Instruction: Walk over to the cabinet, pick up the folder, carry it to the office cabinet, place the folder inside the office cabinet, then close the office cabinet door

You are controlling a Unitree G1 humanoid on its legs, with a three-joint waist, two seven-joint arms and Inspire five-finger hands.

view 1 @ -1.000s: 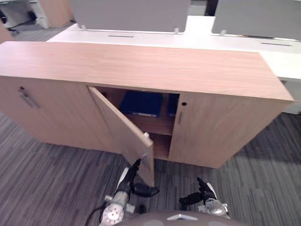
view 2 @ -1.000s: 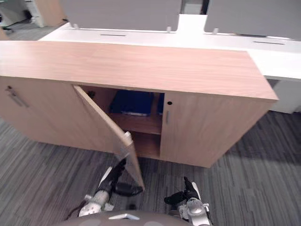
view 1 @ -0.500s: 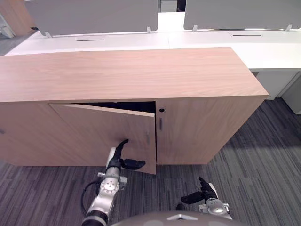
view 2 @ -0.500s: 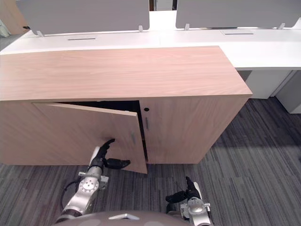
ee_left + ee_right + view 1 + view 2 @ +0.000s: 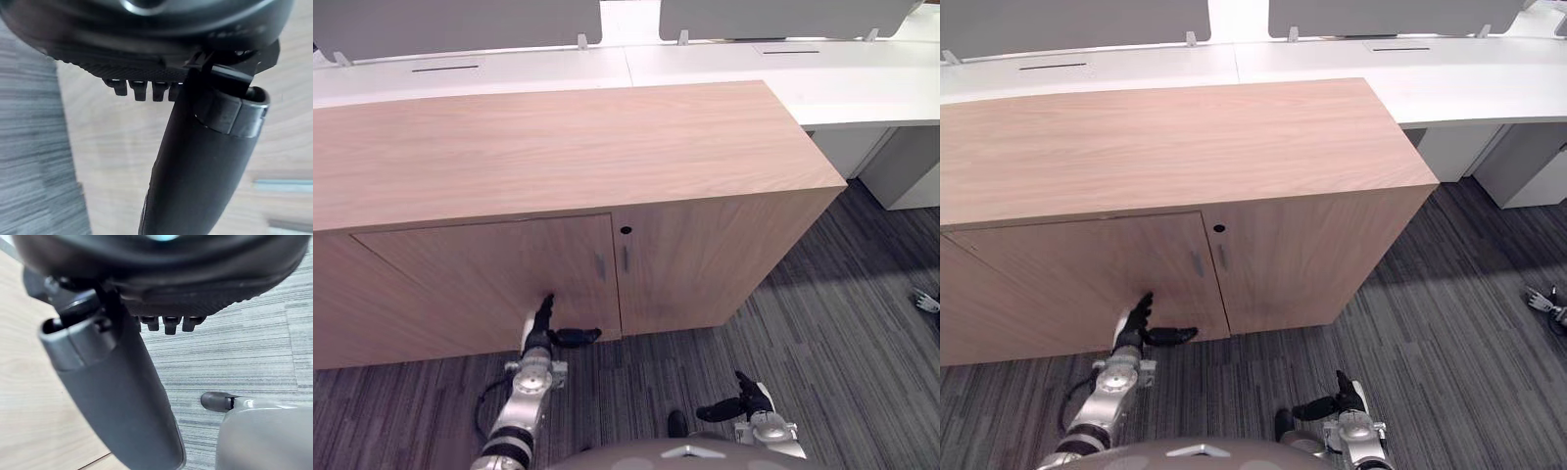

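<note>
Door point(image 5: 489, 279) of the cabinet point(image 5: 558, 147) lies flush with the cabinet's front. Its slim handle point(image 5: 600, 266) is just beside the next door point(image 5: 675, 264) and below a small keyhole point(image 5: 626, 231). The cabinet is a long, low unit in light wood, standing on striped grey carpet point(image 5: 822, 323). Behind its far edge runs a row of white desks point(image 5: 724, 64) with grey screens point(image 5: 450, 20) set on them.

The left hand point(image 5: 539, 338) is stretched forward near the door's lower right corner. Its fingers are straight, with their tips against the wood as far as can be seen. The thumb is spread sideways toward the door's edge, and the hand holds nothing.

The right hand point(image 5: 745, 404) hangs low over the carpet, well apart from the cabinet's right corner. Its fingers are loosely extended, its thumb is out, and it is empty.
</note>
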